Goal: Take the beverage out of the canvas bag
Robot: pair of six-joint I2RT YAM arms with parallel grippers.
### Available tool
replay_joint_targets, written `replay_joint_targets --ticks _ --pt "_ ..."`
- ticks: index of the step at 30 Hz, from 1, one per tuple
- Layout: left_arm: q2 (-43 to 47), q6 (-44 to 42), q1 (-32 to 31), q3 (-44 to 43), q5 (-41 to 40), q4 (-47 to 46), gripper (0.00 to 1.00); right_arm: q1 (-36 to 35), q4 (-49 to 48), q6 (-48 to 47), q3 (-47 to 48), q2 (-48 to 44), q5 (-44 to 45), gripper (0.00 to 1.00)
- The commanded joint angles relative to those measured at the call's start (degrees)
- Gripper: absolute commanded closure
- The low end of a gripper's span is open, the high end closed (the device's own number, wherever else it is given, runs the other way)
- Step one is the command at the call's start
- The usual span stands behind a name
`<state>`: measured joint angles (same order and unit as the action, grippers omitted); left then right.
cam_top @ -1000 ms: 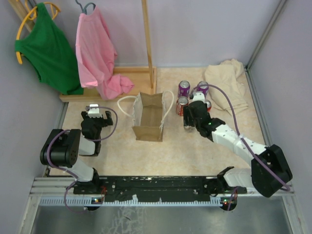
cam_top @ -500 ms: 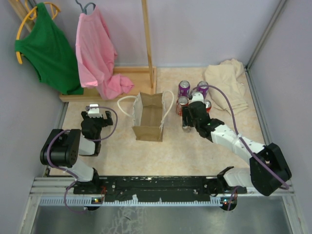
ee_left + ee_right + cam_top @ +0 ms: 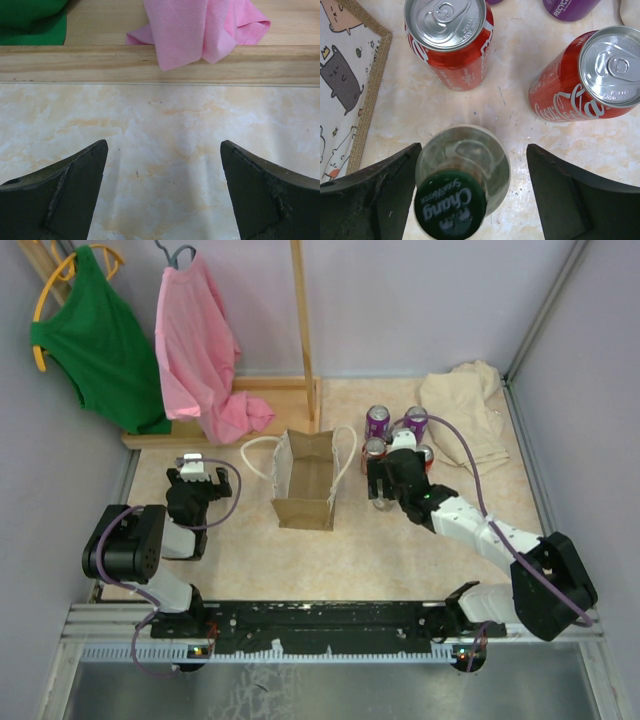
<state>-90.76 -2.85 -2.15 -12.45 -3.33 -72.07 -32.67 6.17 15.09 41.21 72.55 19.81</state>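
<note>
Tan boxy canvas bag upright on bench, open-topped; R claw released astride green-capped clear glass bottle by red cans; L claw released

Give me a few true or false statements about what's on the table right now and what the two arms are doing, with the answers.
1. A glass bottle with a green cap stands between the right arm's fingers, outside the bag. True.
2. The left arm's fingers are closed on a can. False: they are spread open, with only bare table between them.
3. Two red cans stand upright beyond the bottle. True.
4. The pink shirt is stuffed inside the bag. False: it hangs on a hanger, with its hem on the wooden base.
5. The bag lies flat on its side. False: it stands upright with its mouth open.
</note>
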Motion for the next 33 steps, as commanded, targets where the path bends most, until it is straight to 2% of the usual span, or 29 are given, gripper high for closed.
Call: replay_joint_targets --ticks 1,8,14,23,33 --pt "-0.4 -0.2 -0.3 -0.7 0.6 -2.4 0.00 -1.5 -1.9 -0.4 1.2 -0.8 3.5 0.09" --pt "-0.4 -0.2 -0.3 -0.7 0.6 -2.3 0.00 -4.6 0.2 -1.1 4.4 -3.6 6.8 0.06" --pt "-0.4 -0.3 -0.3 -0.8 0.6 -2.3 0.00 -4.7 0.4 -2.0 6.8 -11.2 11.2 0.02" --pt "-0.5 -0.2 -0.3 -0.8 0.6 -2.3 0.00 -4.7 -4.3 -6.3 5.0 -21.0 20.4 0.01" --pt "-0.5 -0.3 -0.3 -0.8 0.6 -2.2 0.00 -4.6 -6.6 -9.2 3.0 -25.5 26.1 0.01"
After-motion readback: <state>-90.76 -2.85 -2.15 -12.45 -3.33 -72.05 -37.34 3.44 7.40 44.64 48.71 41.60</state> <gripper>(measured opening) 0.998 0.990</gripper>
